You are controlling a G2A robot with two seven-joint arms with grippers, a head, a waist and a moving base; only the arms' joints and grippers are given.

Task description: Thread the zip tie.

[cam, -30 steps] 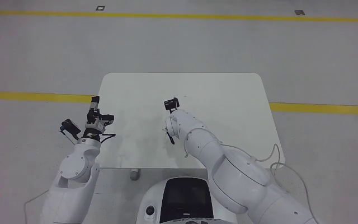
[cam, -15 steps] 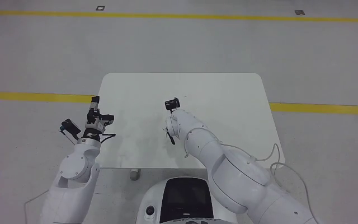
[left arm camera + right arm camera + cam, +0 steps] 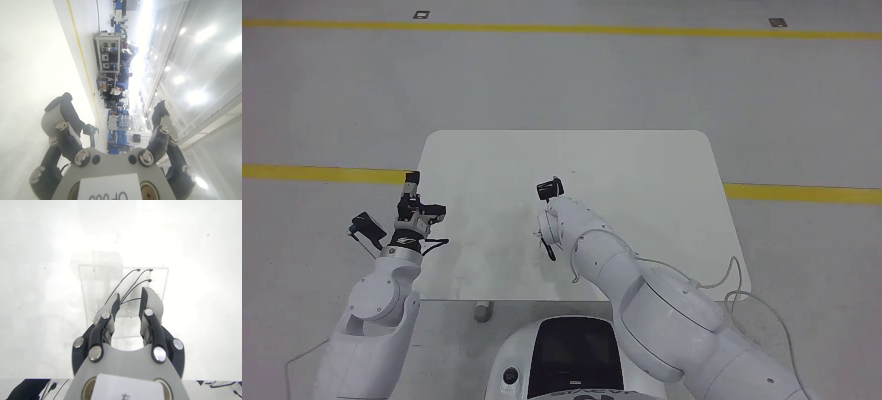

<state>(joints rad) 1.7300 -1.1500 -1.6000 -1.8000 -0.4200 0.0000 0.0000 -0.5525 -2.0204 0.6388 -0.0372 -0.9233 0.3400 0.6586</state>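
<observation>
Three zip tie heads [image 3: 138, 270] in one clear box [image 3: 83, 291].

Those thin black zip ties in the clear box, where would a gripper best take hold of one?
Probably on the strap near its small square head, coming down from above: the zip ties fan apart there but bunch at their tails, and the walls of the clear box block the sides.
</observation>
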